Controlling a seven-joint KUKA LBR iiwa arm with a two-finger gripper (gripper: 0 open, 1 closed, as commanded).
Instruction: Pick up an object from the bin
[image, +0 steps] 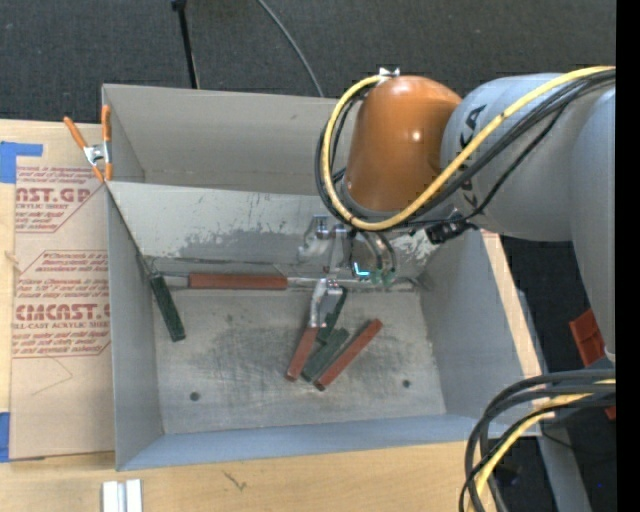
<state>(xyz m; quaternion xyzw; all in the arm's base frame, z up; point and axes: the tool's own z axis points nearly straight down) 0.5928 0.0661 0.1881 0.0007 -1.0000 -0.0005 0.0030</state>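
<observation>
Your pincer (327, 303) hangs low over the middle of the bin (135, 380); you cannot tell how wide it stands. Just beneath its tip three sticks fan out together: a red-brown stick (299, 357), a dark green stick (326, 350) and a second red-brown stick (352, 350). Off to the view's left of it a red-handled rod (238, 283) lies along the back wall. Farther that way is a lone green bar (168, 307).

surface: pale wooden tabletop (300, 482) | beyond: dark floor (60, 40), possibly carpet | light: even, soft shadows
</observation>
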